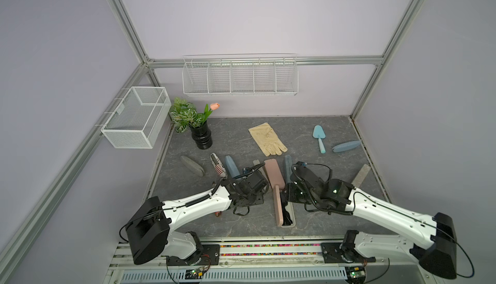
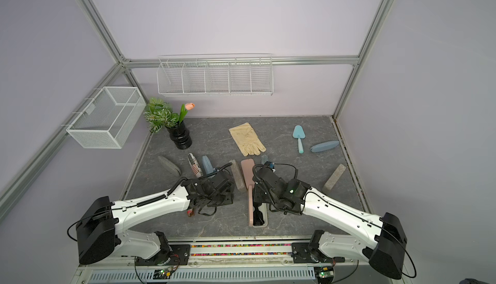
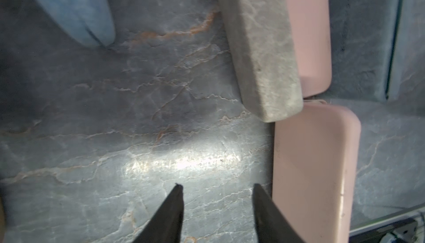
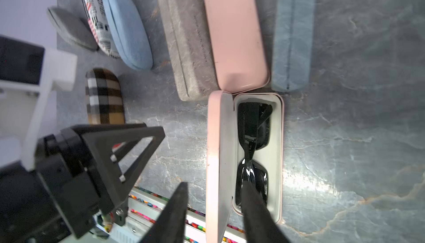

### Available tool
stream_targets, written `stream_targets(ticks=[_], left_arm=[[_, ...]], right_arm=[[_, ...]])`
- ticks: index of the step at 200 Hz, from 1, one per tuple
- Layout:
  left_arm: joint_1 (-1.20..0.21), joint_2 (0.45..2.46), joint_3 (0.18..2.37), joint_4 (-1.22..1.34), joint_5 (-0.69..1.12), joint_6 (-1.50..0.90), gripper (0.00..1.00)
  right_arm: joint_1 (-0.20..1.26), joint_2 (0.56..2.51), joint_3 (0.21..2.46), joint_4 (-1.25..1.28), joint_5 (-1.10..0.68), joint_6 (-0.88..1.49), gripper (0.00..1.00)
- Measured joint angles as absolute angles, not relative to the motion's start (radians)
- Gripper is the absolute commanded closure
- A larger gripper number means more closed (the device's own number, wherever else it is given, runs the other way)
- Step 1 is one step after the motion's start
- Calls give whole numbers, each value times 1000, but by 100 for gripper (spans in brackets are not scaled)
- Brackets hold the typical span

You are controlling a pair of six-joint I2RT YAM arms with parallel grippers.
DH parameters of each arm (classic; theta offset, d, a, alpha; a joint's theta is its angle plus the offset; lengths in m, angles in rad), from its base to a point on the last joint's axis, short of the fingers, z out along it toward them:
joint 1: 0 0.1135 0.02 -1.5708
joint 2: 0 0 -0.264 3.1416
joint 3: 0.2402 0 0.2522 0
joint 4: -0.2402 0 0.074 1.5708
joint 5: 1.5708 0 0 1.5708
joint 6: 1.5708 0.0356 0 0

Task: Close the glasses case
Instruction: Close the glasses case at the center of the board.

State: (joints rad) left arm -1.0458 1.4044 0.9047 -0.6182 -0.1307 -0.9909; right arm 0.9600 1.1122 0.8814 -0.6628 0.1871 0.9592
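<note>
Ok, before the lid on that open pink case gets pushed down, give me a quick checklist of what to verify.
1. Sunglasses lie fully inside the pink case: ok.
2. Lid stands upright along one long side: ok.
3. Left end effector empty, jaws apart, beside the lid's outer face: ok.
4. Left end effector touching the lid: cannot tell.
5. Right end effector clear of the lid's path: not ok, it straddles the lid, one finger over the sunglasses.
</note>
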Motion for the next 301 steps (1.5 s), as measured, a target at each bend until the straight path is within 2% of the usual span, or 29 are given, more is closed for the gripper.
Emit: stream_targets(ticks=[22, 52, 127, 179, 301], left_arm=[[-1085, 1454, 962, -618, -133, -996, 72], [-1124, 1504, 1016, -617, -133, -998, 75], [-1174, 1613, 1069, -619, -133, -1018, 78], [-1194, 1664, 1134, -626, -133, -1021, 78], [-1217, 1774, 1235, -665, -158, -1021, 80]], right_arm=[[905, 1076, 803, -690, 189, 943, 89], [846, 1077, 692, -695, 173, 927, 91], [825, 1170, 527, -514, 52, 927, 89], [825, 1206, 498, -398, -6, 927, 87], [810, 1193, 461, -305, -52, 936, 86]])
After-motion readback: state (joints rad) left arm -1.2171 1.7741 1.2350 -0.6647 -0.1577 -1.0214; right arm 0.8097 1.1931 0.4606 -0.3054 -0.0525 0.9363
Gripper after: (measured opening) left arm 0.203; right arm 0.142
